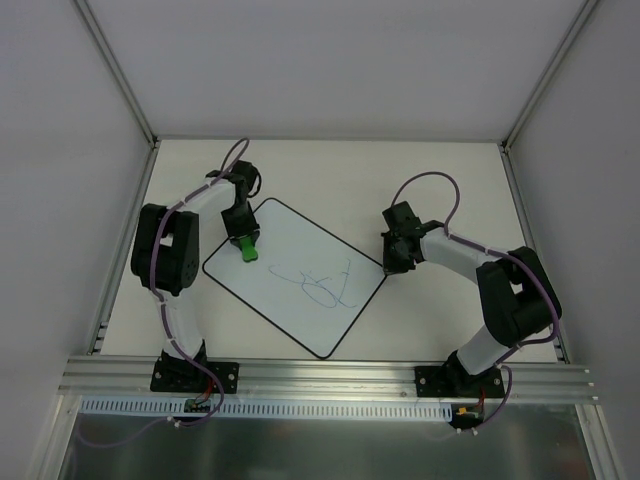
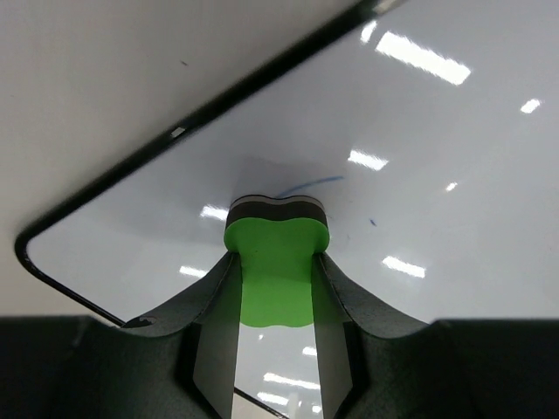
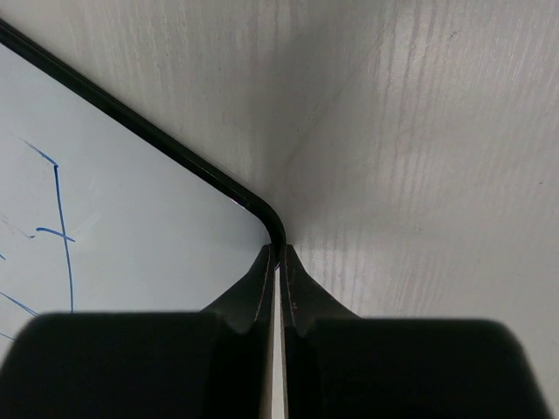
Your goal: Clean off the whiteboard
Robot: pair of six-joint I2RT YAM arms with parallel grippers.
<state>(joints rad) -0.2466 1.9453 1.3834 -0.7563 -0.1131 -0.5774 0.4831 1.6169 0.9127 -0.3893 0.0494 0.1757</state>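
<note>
On the pale worktop [image 1: 440, 180], the flat white rectangular whiteboard with rounded corners and a thin black rim [image 1: 295, 240] lies skewed between the two arms, one corner pointing toward 6 o'clock at the near rail. A thin blue looping scribble [image 1: 325, 285] marks the whiteboard from its middle toward 4 o'clock; in the right wrist view some of its lines [image 3: 59, 236] run across the white face.

At the whiteboard's 3 o'clock corner, the right hand [image 1: 392, 262] points down, its dark fingers [image 3: 253, 284] drawn together to a thin slit. Their tips sit on the rounded rim, one on each side of the black edge; I cannot tell whether they pinch it.

Farther back, toward 10 o'clock on the whiteboard, the left hand [image 1: 246, 240] is clamped on a small green bone-shaped eraser with a dark felt underside [image 2: 278, 244]. The eraser is pressed flat on the whiteboard [image 2: 419, 175], near its far-left edge. A faint blue stroke [image 2: 310, 183] lies just beyond the eraser.
</note>
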